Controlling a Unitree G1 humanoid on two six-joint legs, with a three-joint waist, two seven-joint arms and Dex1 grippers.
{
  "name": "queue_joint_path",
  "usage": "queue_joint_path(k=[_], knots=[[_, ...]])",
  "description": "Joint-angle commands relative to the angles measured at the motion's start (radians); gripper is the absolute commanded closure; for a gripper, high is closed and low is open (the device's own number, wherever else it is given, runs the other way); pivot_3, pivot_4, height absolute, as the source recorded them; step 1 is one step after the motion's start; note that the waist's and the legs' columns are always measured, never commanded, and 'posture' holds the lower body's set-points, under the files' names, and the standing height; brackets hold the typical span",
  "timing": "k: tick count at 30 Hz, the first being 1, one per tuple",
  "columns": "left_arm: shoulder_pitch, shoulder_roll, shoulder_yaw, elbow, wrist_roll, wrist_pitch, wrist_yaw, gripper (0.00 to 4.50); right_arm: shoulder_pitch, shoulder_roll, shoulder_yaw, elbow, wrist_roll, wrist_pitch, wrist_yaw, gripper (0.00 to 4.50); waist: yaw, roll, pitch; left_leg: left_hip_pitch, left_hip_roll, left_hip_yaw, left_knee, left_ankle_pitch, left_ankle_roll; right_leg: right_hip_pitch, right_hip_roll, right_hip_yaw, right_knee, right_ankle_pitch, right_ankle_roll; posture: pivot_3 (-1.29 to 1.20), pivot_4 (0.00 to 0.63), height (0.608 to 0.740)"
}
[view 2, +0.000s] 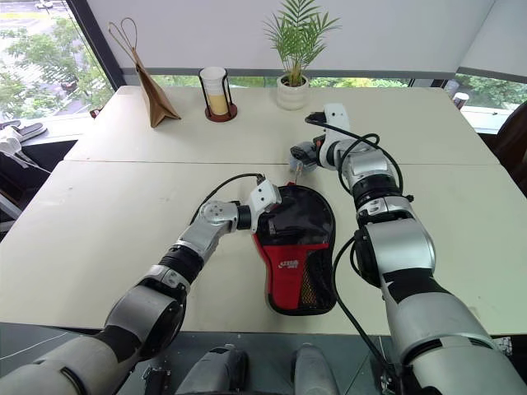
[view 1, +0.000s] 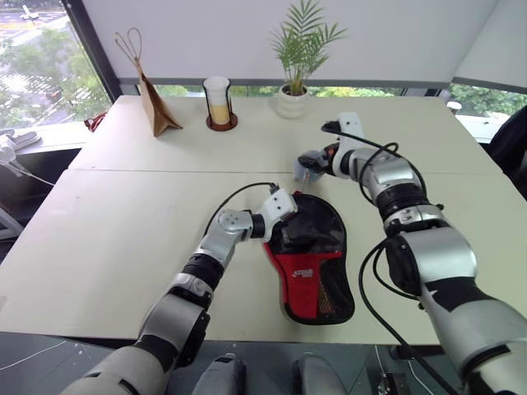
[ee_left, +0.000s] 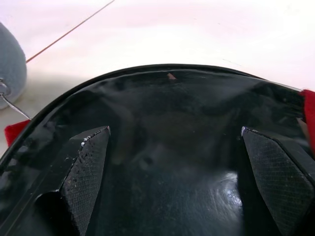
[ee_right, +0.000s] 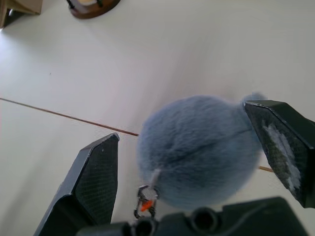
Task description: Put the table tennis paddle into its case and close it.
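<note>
While a brown paper bag stands near the table's far left corner, a cup on a round wooden coaster and a potted plant sit further right along the far edge. Near the front edge, at the middle, lies the case, black with a red panel carrying a small white logo too small to read. The left gripper has its fingers spread wide over the case's glossy black end. The table tennis paddle cannot be made out. At the case's far end, the right gripper holds its fingers spread on either side of the grey-blue plush charm, not pinching it.
</note>
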Motion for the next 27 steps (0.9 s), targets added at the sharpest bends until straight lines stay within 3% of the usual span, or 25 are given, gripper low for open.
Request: queue_joint_path(k=[1,15,24,27], knots=[[0.029,0.005,-0.019,0.018,0.016,0.008,0.014,0.1,-0.055,0.02,-0.022,0.046,-0.011,-0.055,-0.027,0.0,0.0,0.0,0.0,0.0,0.0,0.0,0.0,0.0,0.0,0.0,0.0,0.0,0.0,0.0,0.0,0.0,0.15,0.74],[0.037,-0.001,-0.028,0.004,0.019,0.015,0.029,0.1,-0.046,0.047,0.026,0.15,-0.139,-0.083,-0.149,0.0,-0.013,0.001,-0.001,0.001,0.0,-0.001,0.0,0.0,0.0,0.002,0.0,0.0,0.0,0.0,0.0,0.0,0.15,0.74],[0.039,0.005,-0.03,0.002,0.021,0.014,0.033,0.0,-0.044,0.048,0.011,0.159,-0.158,-0.108,-0.181,4.32,-0.016,0.002,-0.001,0.001,0.0,-0.001,0.0,0.0,0.0,0.002,-0.001,0.0,0.0,0.0,0.0,0.0,0.15,0.74],[0.042,0.004,-0.034,0.001,0.024,0.021,0.035,0.0,-0.046,0.04,0.02,0.153,-0.167,-0.105,-0.161,4.46,-0.016,0.002,-0.001,0.001,0.0,-0.001,0.001,0.0,0.0,0.002,-0.001,0.0,0.0,0.0,0.0,0.0,0.15,0.74]])
